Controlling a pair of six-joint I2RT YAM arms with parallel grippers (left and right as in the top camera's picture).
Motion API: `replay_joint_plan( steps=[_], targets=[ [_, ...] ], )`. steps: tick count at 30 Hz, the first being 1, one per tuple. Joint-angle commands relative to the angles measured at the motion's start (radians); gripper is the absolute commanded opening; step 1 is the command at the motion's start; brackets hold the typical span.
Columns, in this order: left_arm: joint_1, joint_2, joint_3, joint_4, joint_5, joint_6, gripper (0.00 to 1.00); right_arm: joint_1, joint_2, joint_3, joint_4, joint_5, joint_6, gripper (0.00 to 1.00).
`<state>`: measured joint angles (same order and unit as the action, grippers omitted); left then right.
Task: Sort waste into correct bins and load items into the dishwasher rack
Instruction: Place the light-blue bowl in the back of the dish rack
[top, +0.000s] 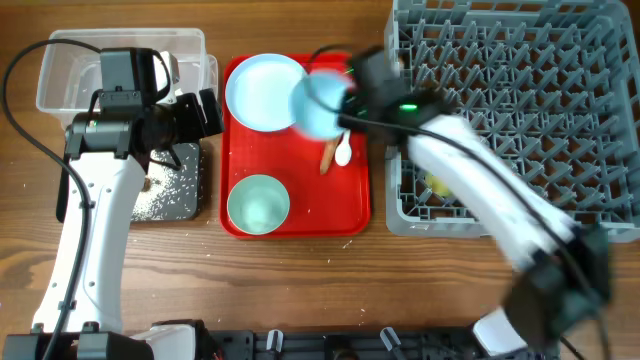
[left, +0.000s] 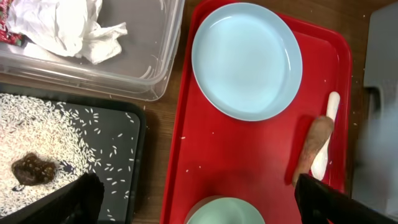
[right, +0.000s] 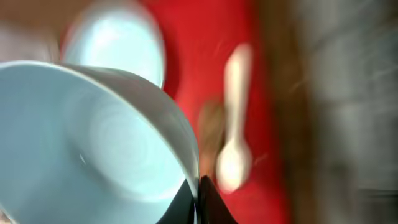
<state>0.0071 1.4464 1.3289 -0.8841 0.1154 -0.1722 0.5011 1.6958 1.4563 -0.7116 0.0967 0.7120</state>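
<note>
My right gripper (top: 345, 100) is shut on the rim of a pale blue bowl (top: 318, 103) and holds it tilted above the red tray's far right. The pinch on the rim (right: 200, 199) shows in the right wrist view, with the bowl (right: 93, 137) filling the left. The pale blue plate (top: 262, 92) and a second bowl (top: 258, 203) sit on the tray. A brown food scrap (left: 314, 146) lies beside a white spoon (left: 328, 124). My left gripper (left: 199, 205) is open and empty above the tray's left edge. The grey rack (top: 520, 100) holds a yellow cup (top: 437, 185).
The clear tub (left: 149, 56) holds crumpled tissue (left: 68, 28) and a red-and-white wrapper (left: 6, 25). The black tray (left: 124, 149) holds rice crumbs (left: 37, 130) and a dark lump (left: 33, 170). The red serving tray (top: 300, 215) lies between bins and rack.
</note>
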Motion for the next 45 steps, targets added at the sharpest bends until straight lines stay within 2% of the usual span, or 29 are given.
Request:
replay_joint_plan(
  steps=[1, 2, 4, 6, 9, 10, 13, 16, 19, 22, 30, 31, 33, 34, 35, 36, 40, 45],
  targets=[
    [0.004, 0.007, 0.01, 0.0, -0.012, 0.0, 1.0, -0.092, -0.148, 0.019, -0.038, 0.454, -0.032, 0.04],
    [0.004, 0.007, 0.01, 0.0, -0.013, 0.0, 1.0, -0.116, -0.161, 0.019, -0.042, 0.533, -0.037, 0.04],
    [0.004, 0.007, 0.01, 0.0, -0.013, 0.0, 1.0, -0.181, -0.15, 0.019, 0.011, 0.779, -0.151, 0.04],
    [0.004, 0.007, 0.01, 0.0, -0.013, 0.0, 1.0, -0.217, -0.107, 0.019, 0.159, 0.961, -0.347, 0.04],
    [0.004, 0.007, 0.01, 0.0, -0.012, 0.0, 1.0, -0.231, -0.005, 0.019, 0.583, 1.086, -0.843, 0.04],
    [0.004, 0.007, 0.01, 0.0, -0.013, 0.0, 1.0, -0.232, 0.056, 0.019, 0.809, 1.085, -1.111, 0.04],
    [0.004, 0.007, 0.01, 0.0, -0.012, 0.0, 1.0, -0.232, 0.238, 0.019, 1.241, 1.061, -1.681, 0.04],
    [0.004, 0.007, 0.01, 0.0, -0.012, 0.0, 1.0, -0.235, 0.412, 0.019, 1.311, 1.025, -2.021, 0.04],
    [0.004, 0.007, 0.01, 0.0, -0.012, 0.0, 1.0, -0.27, 0.497, 0.019, 1.34, 1.032, -1.967, 0.05],
    [0.004, 0.007, 0.01, 0.0, -0.012, 0.0, 1.0, -0.283, 0.506, 0.019, 1.339, 1.027, -1.922, 0.04],
    [0.004, 0.007, 0.01, 0.0, -0.012, 0.0, 1.0, -0.206, 0.506, 0.018, 1.286, 1.001, -1.887, 0.05],
    [0.004, 0.007, 0.01, 0.0, -0.012, 0.0, 1.0, -0.198, 0.506, 0.018, 1.286, 0.996, -1.887, 0.15],
    [0.004, 0.007, 0.01, 0.0, -0.013, 0.0, 1.0, -0.187, 0.506, 0.018, 1.285, 0.969, -1.887, 0.16],
    [0.004, 0.007, 0.01, 0.0, -0.012, 0.0, 1.0, -0.183, 0.506, 0.018, 1.273, 0.964, -1.887, 0.22],
    [0.004, 0.007, 0.01, 0.0, -0.012, 0.0, 1.0, -0.178, 0.506, 0.018, 1.245, 0.961, -1.887, 0.33],
    [0.004, 0.007, 0.01, 0.0, -0.012, 0.0, 1.0, -0.169, 0.506, 0.018, 1.194, 0.959, -1.886, 0.53],
    [0.004, 0.007, 0.01, 0.0, -0.012, 0.0, 1.0, -0.139, 0.506, 0.018, 1.167, 0.956, -1.82, 0.6],
    [0.004, 0.007, 0.01, 0.0, -0.012, 0.0, 1.0, -0.08, 0.47, 0.018, 1.228, 0.934, -1.712, 0.76]
  ],
)
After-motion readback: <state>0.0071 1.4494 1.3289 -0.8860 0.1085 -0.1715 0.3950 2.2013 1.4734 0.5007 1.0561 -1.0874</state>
